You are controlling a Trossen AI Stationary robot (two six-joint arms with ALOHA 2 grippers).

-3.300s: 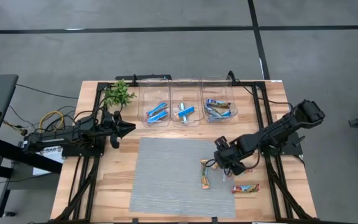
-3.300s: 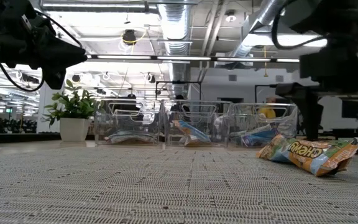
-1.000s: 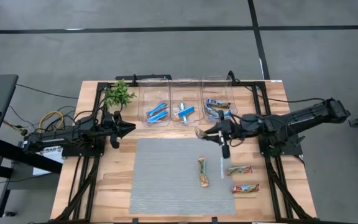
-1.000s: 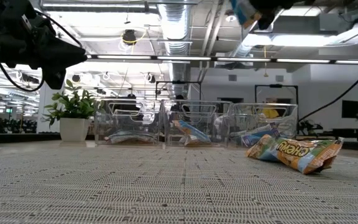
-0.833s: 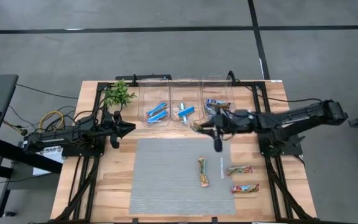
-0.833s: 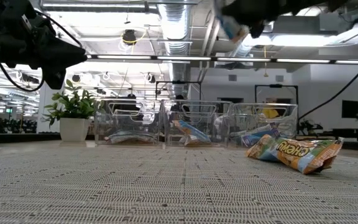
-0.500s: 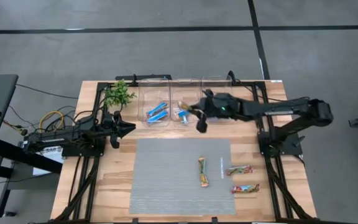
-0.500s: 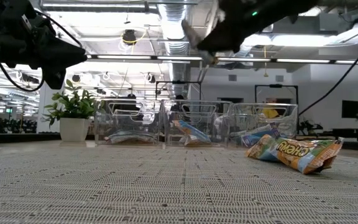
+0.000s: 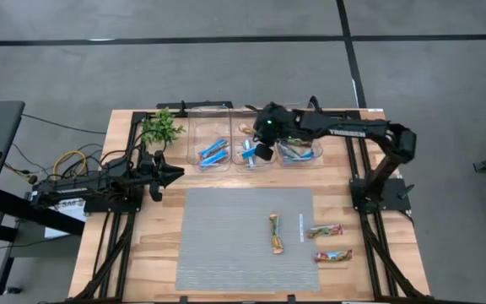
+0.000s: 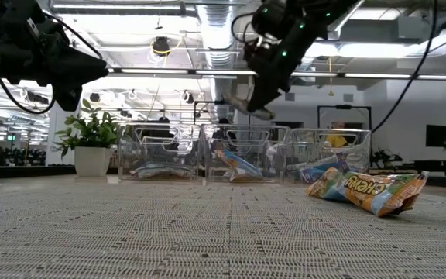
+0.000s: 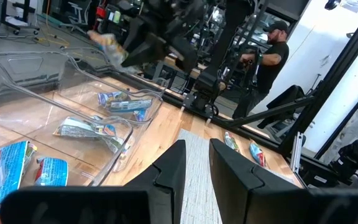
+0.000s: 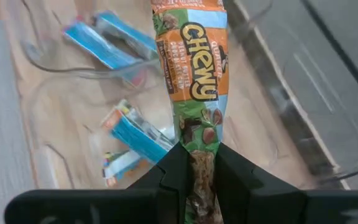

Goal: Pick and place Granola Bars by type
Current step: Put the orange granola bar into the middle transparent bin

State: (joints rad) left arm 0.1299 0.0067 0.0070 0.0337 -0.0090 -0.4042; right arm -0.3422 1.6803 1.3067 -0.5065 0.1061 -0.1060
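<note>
My right gripper (image 9: 255,133) hangs over the middle clear bin (image 9: 252,162) at the table's far edge, shut on an orange-and-green granola bar (image 12: 191,68), which also shows in the low view (image 10: 241,104). Blue bars lie in the left bin (image 9: 213,152) and the middle bin; the right bin (image 9: 298,150) holds mixed bars. One tan bar (image 9: 276,234) lies on the grey mat (image 9: 226,245), and two more (image 9: 324,230) (image 9: 333,255) lie on the wood to its right. My left gripper (image 9: 178,173) waits at the table's left, shut and with nothing in it. My right gripper pinches one end of the bar (image 12: 201,155) between its two fingers, which lie along the bar. The rest of the bar sticks out past the fingertips. It hangs clear above the middle bin, slanting up toward the table's left in the low view.
A small potted plant (image 9: 160,128) stands at the far left, beside the left bin. Cables (image 9: 70,160) lie by the left arm's base. A person (image 11: 269,59) stands in the room beyond the table.
My right gripper has carried the bar from above the mat's far right corner toward the far edge and the table's left, turning as it went, and is now over the middle bin. Before that, it shut on the bar and lifted it clear of the table.
</note>
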